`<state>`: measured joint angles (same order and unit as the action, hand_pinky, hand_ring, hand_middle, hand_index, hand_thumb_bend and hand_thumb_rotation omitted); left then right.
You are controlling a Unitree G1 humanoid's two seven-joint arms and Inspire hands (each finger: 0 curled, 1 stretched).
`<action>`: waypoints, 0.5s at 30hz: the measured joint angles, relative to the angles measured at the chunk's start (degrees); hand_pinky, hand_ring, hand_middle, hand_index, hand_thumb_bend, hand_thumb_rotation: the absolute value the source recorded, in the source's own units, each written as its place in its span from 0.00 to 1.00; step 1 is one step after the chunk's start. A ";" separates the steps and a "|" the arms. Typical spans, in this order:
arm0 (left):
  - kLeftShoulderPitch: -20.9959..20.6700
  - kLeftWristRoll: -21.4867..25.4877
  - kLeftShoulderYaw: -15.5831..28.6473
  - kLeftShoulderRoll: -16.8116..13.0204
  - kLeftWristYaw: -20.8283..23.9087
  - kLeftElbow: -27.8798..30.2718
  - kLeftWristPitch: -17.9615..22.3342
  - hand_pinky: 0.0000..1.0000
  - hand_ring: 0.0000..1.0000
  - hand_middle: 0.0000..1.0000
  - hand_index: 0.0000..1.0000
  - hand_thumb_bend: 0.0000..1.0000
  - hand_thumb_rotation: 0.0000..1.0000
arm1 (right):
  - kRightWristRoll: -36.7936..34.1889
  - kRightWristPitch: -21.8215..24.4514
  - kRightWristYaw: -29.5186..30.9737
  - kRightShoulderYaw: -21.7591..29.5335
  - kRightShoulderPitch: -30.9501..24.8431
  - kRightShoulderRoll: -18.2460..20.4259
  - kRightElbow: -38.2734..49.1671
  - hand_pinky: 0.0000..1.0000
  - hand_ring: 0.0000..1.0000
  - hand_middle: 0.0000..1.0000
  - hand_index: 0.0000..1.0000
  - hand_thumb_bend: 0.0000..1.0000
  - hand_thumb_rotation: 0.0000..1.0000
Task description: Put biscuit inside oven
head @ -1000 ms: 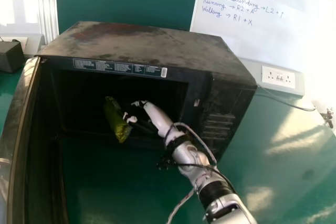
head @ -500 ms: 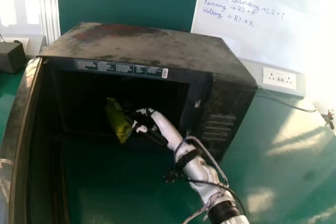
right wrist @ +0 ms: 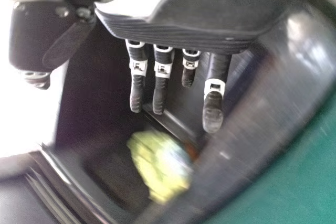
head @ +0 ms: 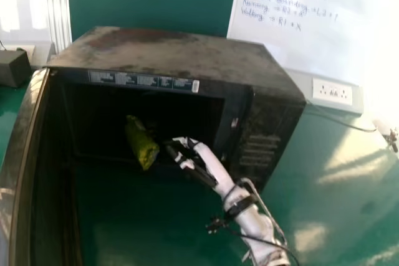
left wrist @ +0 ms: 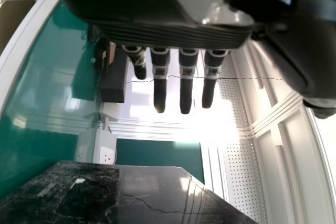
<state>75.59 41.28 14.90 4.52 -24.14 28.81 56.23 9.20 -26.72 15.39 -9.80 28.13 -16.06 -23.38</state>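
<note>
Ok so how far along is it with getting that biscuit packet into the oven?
Nearly there, it seems. Done: the biscuit packet lies in the oven, near the front of the opening. In hand: nothing; the right hand is open beside the packet, with a gap between them. Remaining: probably drawing the hand clear, maybe nudging the packet deeper. The door stands open; the task doesn't mention shutting it.

From my station, the microwave oven (head: pixel 181 54) looks like painted metal, its top dull, rough and blotched with grime. I see a glossy, smooth green tabletop (head: pixel 333 197) throwing back streaks of light. The packet (head: pixel 141 143) has a shiny, crinkled plastic-like wrapper. My right hand (head: pixel 214 167) wears a smooth pale shell, and my left hand (left wrist: pixel 157 32) shows ribbed black, plastic-looking edging. The socket plate (head: pixel 332 91) reads as smooth white plastic.
</note>
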 measured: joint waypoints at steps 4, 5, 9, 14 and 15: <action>-0.13 0.02 0.09 0.09 -0.01 0.02 -0.64 0.76 0.83 0.87 0.87 0.67 0.73 | -5.46 3.33 5.14 2.53 -4.06 -2.68 9.72 0.19 0.70 0.79 0.75 0.87 0.28; -0.19 0.03 0.14 0.13 -0.03 0.01 -0.67 0.75 0.83 0.87 0.87 0.67 0.75 | -7.42 4.43 6.61 3.28 -5.25 -3.38 12.20 0.19 0.70 0.79 0.75 0.87 0.28; -0.67 0.09 0.76 0.10 -0.11 -0.27 -0.78 0.78 0.84 0.87 0.86 0.68 0.82 | -15.58 10.58 12.16 6.08 -9.56 -5.86 20.67 0.20 0.70 0.79 0.76 0.87 0.28; -1.79 0.53 1.46 0.06 -0.22 -0.35 -1.52 0.83 0.87 0.89 0.88 0.72 0.91 | -24.44 19.46 17.91 9.52 -14.47 -8.53 27.77 0.19 0.70 0.78 0.75 0.88 0.28; -2.17 0.48 1.75 0.07 -0.22 -0.35 -1.63 0.84 0.87 0.89 0.88 0.74 0.93 | -25.35 20.62 18.56 10.15 -15.25 -8.91 28.64 0.19 0.70 0.78 0.75 0.87 0.28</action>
<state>73.42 41.76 16.65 4.59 -24.36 28.46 54.60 -16.15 -6.10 33.94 0.35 12.88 -24.96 5.26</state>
